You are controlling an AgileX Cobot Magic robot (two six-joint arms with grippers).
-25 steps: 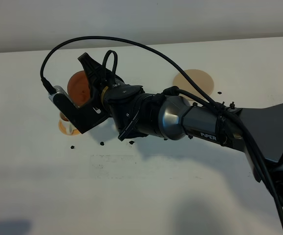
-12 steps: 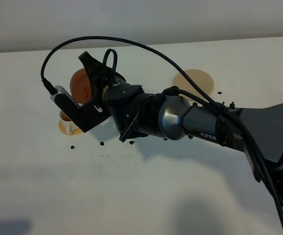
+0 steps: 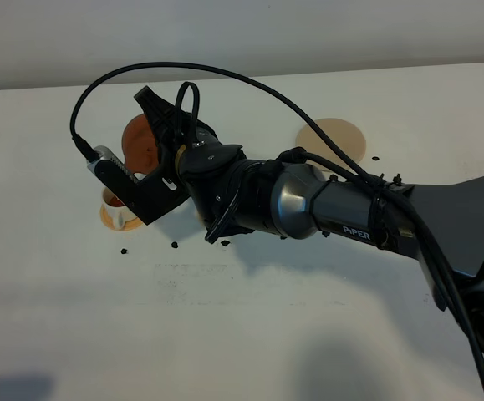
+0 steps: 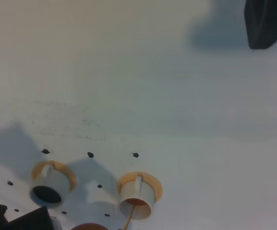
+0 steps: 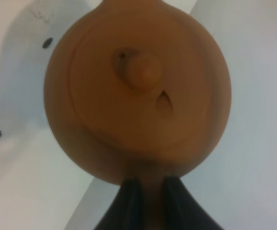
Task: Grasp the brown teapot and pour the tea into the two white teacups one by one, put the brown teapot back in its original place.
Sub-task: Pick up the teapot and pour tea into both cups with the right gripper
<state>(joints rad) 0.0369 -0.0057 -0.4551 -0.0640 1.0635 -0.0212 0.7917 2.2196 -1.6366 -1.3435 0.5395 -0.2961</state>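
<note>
My right gripper (image 3: 155, 139) reaches across to the left, shut on the side handle of the brown teapot (image 3: 138, 144). The right wrist view shows the teapot (image 5: 138, 91) from above, lid on, with the fingers (image 5: 128, 206) clamped on its handle. The teapot hangs tilted above one white teacup (image 3: 116, 209) on its orange saucer. In the left wrist view a thin stream of tea (image 4: 128, 219) falls into that teacup (image 4: 137, 195). The other teacup (image 4: 49, 186) holds dark tea and is hidden under the arm in the exterior high view. The tan coaster (image 3: 332, 140) is bare.
Small black specks (image 3: 175, 245) dot the white table around the cups and near the coaster. The right arm (image 3: 342, 213) and its cable span the middle of the table. A dark part (image 4: 267, 21) shows at one corner of the left wrist view.
The right wrist has rolled a little further, shifting the teapot slightly right and tipping it more. More of the cup below it shows.
</note>
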